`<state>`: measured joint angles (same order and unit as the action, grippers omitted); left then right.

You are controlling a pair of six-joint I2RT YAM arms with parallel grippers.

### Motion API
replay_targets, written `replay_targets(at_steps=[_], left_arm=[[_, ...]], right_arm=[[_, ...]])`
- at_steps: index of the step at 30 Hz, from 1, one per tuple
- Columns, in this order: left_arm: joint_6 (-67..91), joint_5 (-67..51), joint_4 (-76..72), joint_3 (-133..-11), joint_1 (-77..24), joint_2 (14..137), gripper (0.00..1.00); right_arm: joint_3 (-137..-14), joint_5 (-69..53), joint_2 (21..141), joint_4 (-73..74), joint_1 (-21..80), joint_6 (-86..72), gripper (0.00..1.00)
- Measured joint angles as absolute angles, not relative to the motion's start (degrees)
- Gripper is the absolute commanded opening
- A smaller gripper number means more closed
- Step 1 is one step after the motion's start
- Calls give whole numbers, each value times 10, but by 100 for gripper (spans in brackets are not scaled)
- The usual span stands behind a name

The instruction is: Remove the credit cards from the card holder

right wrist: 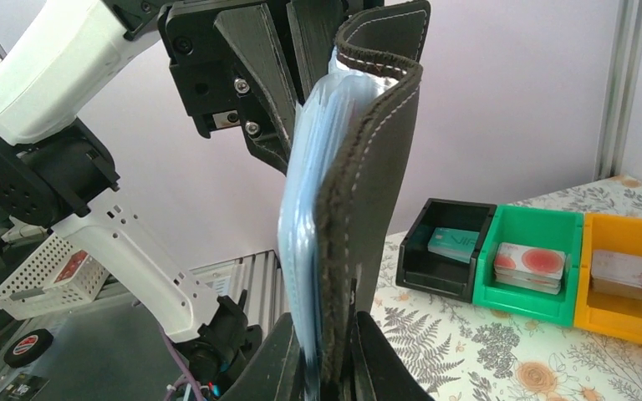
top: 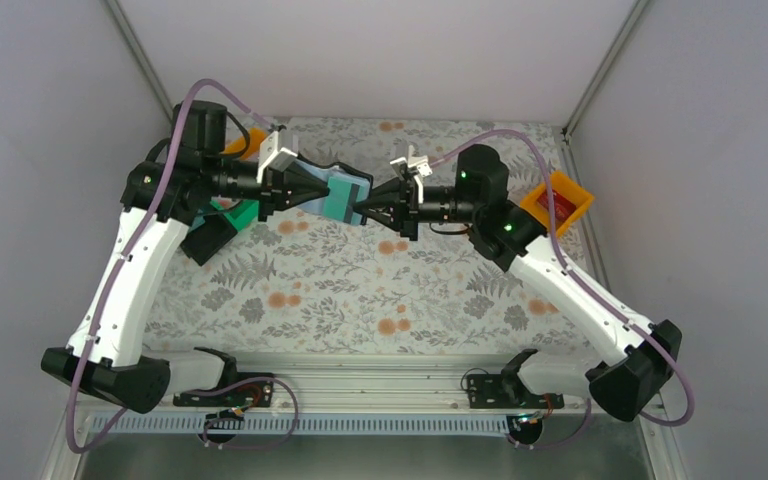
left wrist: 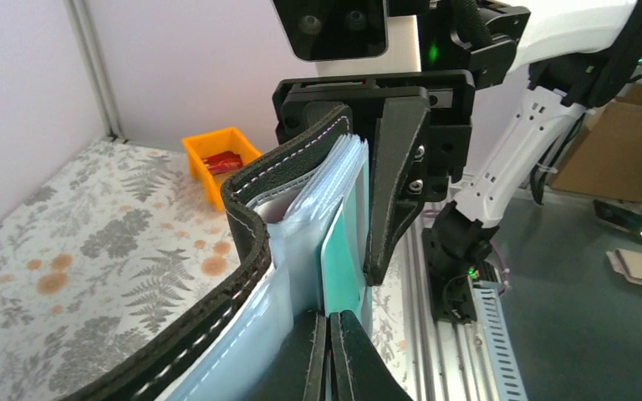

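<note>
— Mid-air above the table: how far along is the job?

— Partway, by the look of it. The right pincer [right wrist: 330,368] clamps the wallet [right wrist: 368,184] at one end. Facing it, the left pincer [left wrist: 333,334] is clenched on a teal card [left wrist: 340,259] that is not yet out of the sleeves. Beyond the right pincer, cards [right wrist: 453,242] already lie in a black bin [right wrist: 414,267], green bin [right wrist: 535,305] and orange bin [right wrist: 627,326].

— And the setting?

— Fern-and-flower cloth [top: 360,290] below both pincers, pale bare walls [top: 360,50] behind them, and metal posts [top: 600,75] at the corners.

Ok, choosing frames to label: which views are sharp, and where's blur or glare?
Top external: even light, sharp, hardly any shadow. Left wrist: card holder softens toward the bottom edge. Right wrist: its lower end blurs; the green bin behind stays crisp.
</note>
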<state>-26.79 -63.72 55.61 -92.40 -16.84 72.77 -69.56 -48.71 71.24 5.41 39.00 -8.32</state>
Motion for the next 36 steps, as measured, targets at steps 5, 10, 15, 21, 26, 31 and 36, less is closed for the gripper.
replay_targets(at_steps=[5, 10, 15, 21, 26, 31, 36], left_arm=[[-268, -666, 568, -923, -162, 728, 2], [-265, -682, 566, -915, -148, 728, 3], [-265, -683, 562, -904, -130, 728, 2], [-264, -691, 551, -882, -126, 724, 2], [-253, -674, 526, -820, -126, 719, 2], [-267, -629, 513, -792, -125, 740, 37], [-337, -601, 528, -766, -123, 756, 69]], right_arm=[[-680, -484, 702, 39, 392, -85, 15], [-670, -483, 701, 27, 392, -86, 19], [-653, -490, 700, 30, 392, -89, 16], [-652, -502, 700, 31, 390, -96, 4], [-668, -433, 722, 55, 387, -110, 4], [-672, -400, 794, 67, 350, -140, 4], [-671, -407, 815, 81, 341, -146, 4]])
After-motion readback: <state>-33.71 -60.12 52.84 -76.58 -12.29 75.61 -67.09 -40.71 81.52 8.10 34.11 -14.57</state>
